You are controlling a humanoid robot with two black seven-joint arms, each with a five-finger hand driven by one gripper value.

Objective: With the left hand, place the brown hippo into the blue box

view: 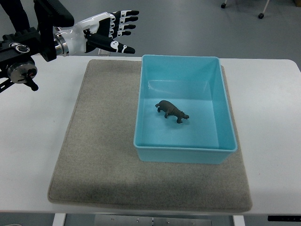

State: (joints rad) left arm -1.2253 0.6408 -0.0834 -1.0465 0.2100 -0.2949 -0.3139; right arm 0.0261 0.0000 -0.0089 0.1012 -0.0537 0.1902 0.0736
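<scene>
A small brown hippo [172, 111] stands on the floor of the light blue box [185, 148], near its middle. The box rests on the right half of a grey mat. My left hand [115, 30] hovers at the top left, beyond the far edge of the mat and to the left of the box's far left corner. Its white and black fingers [126, 21] are spread out straight and hold nothing. The right arm does not show.
The grey mat [99, 155] covers the middle of a white table [270, 117]. Chair casters [260, 15] stand on the floor past the table's far edge at the top right.
</scene>
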